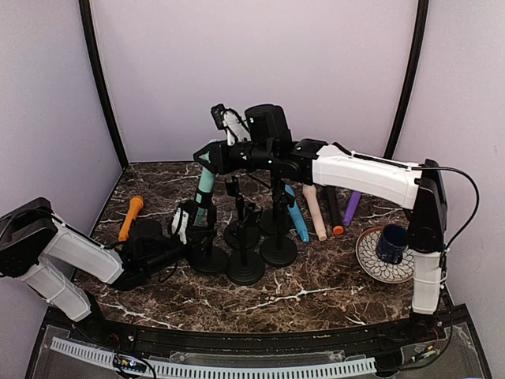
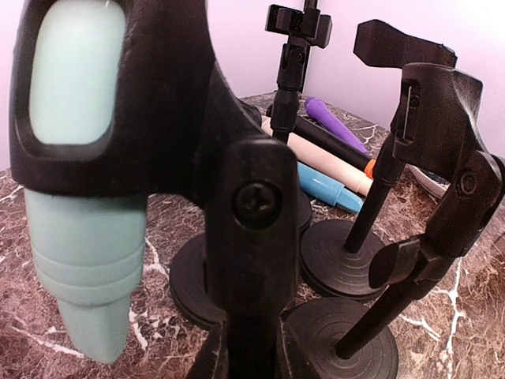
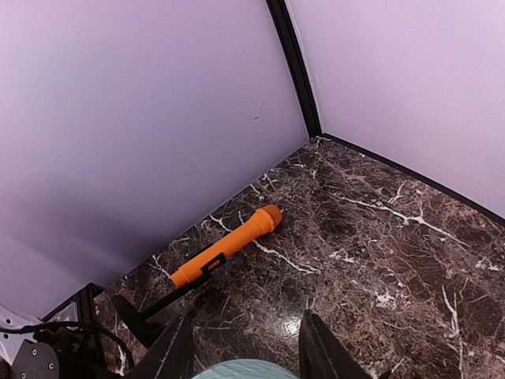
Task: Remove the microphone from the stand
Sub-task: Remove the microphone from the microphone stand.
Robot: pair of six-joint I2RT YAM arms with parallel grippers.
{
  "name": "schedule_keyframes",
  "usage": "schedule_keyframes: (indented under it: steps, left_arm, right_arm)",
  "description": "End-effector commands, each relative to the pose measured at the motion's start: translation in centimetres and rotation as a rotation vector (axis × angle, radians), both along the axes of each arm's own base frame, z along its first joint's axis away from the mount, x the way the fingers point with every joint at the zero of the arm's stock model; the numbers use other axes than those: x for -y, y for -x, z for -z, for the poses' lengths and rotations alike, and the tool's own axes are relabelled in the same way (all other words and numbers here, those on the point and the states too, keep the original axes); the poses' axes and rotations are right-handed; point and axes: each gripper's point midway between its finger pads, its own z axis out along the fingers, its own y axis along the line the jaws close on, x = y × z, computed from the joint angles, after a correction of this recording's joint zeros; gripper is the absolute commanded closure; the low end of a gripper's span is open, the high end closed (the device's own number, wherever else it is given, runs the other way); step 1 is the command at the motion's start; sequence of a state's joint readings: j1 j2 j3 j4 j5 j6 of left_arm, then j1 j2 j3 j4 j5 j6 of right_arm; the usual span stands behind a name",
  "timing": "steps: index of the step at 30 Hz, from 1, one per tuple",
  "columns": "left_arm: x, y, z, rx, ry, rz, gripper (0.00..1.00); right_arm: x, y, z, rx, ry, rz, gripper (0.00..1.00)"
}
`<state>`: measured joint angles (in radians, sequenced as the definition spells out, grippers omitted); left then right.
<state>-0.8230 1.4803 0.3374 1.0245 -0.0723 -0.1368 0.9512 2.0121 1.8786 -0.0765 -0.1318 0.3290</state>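
Note:
A teal microphone [image 1: 205, 188] stands tilted in the clip of the leftmost black stand [image 1: 208, 260]. My right gripper [image 1: 208, 156] is at its upper end. In the right wrist view its fingers [image 3: 170, 355] sit on either side of the teal head [image 3: 246, 369], shut on it. My left gripper [image 1: 189, 225] is low on that stand. In the left wrist view it [image 2: 251, 351] is shut on the stand's pole [image 2: 251, 316], with the teal microphone [image 2: 83, 253] held in the clip [image 2: 158, 103] just above.
Four more black stands [image 1: 245, 268] [image 1: 278, 249] [image 1: 241, 234] crowd to the right of the held one. An orange microphone [image 1: 130, 217] lies at the left. Blue [image 1: 298, 219], beige [image 1: 316, 212], black [image 1: 334, 207] and purple [image 1: 352, 207] microphones lie behind. A plate [image 1: 371, 264] with a dark mug [image 1: 392, 241] sits at the right.

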Motion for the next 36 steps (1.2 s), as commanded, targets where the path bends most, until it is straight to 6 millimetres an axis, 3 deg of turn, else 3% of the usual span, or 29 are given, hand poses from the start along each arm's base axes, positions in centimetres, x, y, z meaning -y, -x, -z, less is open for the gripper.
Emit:
schedule_keyframes:
  steps: [1, 8, 13, 16, 17, 22, 27, 32, 36]
  left_arm:
    - [-1.7, 1.3, 4.8, -0.119, -0.111, -0.016, 1.0]
    - [-1.5, 1.7, 4.7, -0.112, -0.099, 0.01, 1.0]
    - [-1.7, 1.8, 4.9, -0.111, -0.107, 0.008, 1.0]
    - [-1.8, 1.7, 5.0, -0.112, -0.112, 0.003, 1.0]
    - [-2.1, 1.5, 5.2, -0.116, -0.123, -0.019, 1.0]
    - [-2.7, 1.0, 5.5, -0.122, -0.137, -0.063, 1.0]
    - [-3.2, 0.7, 6.0, -0.134, -0.153, -0.099, 1.0]
    - [-3.5, 0.7, 6.4, -0.142, -0.165, -0.109, 1.0]
    - [-3.6, 0.9, 6.5, -0.146, -0.162, -0.11, 1.0]
  right_arm:
    - [3.4, 0.7, -14.1, 0.24, -0.292, -0.047, 0.85]
    - [3.1, 3.7, -14.7, 0.271, -0.345, -0.324, 0.85]
    - [3.0, 4.8, -14.5, 0.293, -0.355, -0.392, 0.85]
    - [3.3, 4.0, -14.8, 0.284, -0.353, -0.33, 0.85]
    - [4.0, 2.1, -15.1, 0.264, -0.338, -0.201, 0.86]
    - [5.8, -1.3, -15.3, 0.222, -0.313, 0.07, 0.86]
    - [7.8, -3.3, -15.5, 0.211, -0.312, 0.246, 0.85]
    - [8.1, -3.9, -15.6, 0.208, -0.308, 0.286, 0.85]
    - [7.5, -3.1, -16.0, 0.228, -0.307, 0.225, 0.85]
